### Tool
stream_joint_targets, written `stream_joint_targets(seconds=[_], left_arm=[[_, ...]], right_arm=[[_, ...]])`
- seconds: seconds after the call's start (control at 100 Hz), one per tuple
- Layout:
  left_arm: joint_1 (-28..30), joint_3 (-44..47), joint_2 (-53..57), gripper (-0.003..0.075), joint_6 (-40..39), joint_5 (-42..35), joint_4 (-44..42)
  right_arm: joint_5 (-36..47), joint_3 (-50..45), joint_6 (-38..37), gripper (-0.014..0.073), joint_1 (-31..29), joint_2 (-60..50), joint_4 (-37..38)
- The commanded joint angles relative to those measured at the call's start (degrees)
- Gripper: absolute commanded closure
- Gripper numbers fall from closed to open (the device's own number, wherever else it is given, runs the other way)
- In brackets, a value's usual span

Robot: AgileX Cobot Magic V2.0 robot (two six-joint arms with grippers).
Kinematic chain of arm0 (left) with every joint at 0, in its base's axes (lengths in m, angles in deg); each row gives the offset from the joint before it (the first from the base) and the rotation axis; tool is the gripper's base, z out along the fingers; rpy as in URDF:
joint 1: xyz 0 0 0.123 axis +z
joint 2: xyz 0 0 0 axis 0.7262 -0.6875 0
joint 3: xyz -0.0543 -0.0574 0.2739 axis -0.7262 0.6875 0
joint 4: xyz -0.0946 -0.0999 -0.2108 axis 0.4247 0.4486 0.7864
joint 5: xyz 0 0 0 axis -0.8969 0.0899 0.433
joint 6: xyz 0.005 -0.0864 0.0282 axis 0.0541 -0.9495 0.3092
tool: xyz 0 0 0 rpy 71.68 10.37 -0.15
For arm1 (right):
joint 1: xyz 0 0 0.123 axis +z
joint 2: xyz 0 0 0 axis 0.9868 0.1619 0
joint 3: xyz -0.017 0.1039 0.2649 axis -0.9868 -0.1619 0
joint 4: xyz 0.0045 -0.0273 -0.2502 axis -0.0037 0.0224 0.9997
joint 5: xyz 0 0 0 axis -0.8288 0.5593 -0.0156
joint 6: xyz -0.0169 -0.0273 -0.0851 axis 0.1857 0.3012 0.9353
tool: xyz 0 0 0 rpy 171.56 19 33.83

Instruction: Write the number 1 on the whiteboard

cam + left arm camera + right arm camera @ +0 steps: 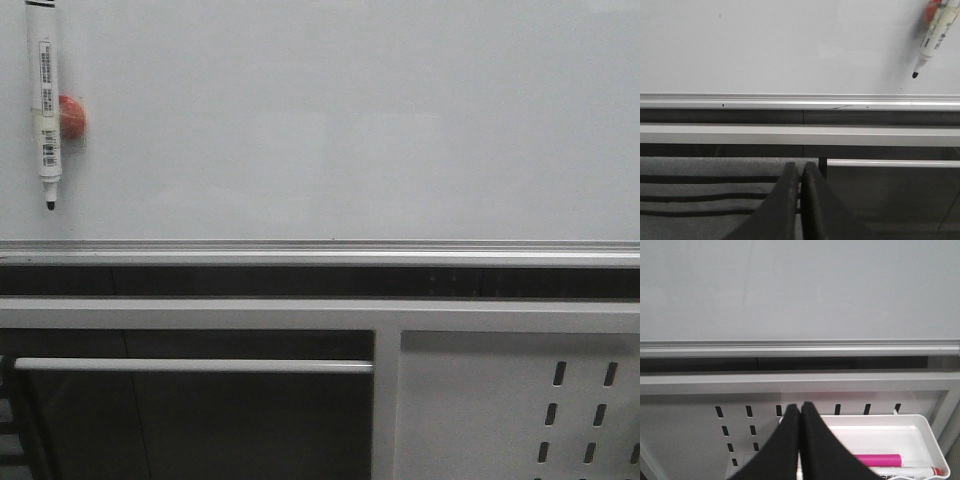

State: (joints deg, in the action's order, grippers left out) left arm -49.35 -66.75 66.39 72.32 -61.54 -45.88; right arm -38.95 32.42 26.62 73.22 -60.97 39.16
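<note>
The whiteboard (330, 120) fills the upper part of the front view, with its silver rail (320, 246) along the bottom. No number 1 shows on it; the board surface is blank. A white marker pen (47, 110) with a black tip hangs point down at the board's far left, held by a red magnet (72, 117). The same pen (935, 37) appears in the left wrist view. My left gripper (800, 167) is shut and empty, below the rail. My right gripper (801, 407) is also shut and empty, below the whiteboard (800, 290).
A white metal panel with slotted holes (520, 410) sits below the board on the right. A white tray (920, 432) on that panel holds a magenta marker (877, 460) and a white marker with a red end (907, 471). A horizontal bar (190, 365) crosses the lower left.
</note>
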Motion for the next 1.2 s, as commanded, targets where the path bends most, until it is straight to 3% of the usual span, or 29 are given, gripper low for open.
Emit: stream_joint_targets(seconds=[0.0,0.6,0.7,0.85,1.01,1.19], left_arm=[[-0.55,1.32,1.55,0.0738,-0.42,-3.79,0.63],[-0.55,1.32,1.55,0.0738,-0.42,-3.79,0.63],[-0.55,1.32,1.55,0.0738,-0.42,-4.83,0.80],[-0.55,1.32,1.55,0.0738,-0.42,-18.88,1.86],[-0.55,1.32,1.55,0.0738,-0.42,-37.23,1.86],[-0.55,1.32,1.55,0.0738,-0.42,-45.01,1.86]], right_arm=[[2.04,-1.58,0.25,0.0644,0.14,-1.31,-0.32],[2.04,-1.58,0.25,0.0644,0.14,-1.31,2.93],[6.82,-1.58,0.25,0.0644,0.14,-1.31,2.93],[23.88,-1.58,0.25,0.0644,0.14,-1.31,-3.07],[33.78,-1.58,0.25,0.0644,0.14,-1.31,-3.07],[44.77,-1.58,0.25,0.0644,0.14,-1.31,-3.07]])
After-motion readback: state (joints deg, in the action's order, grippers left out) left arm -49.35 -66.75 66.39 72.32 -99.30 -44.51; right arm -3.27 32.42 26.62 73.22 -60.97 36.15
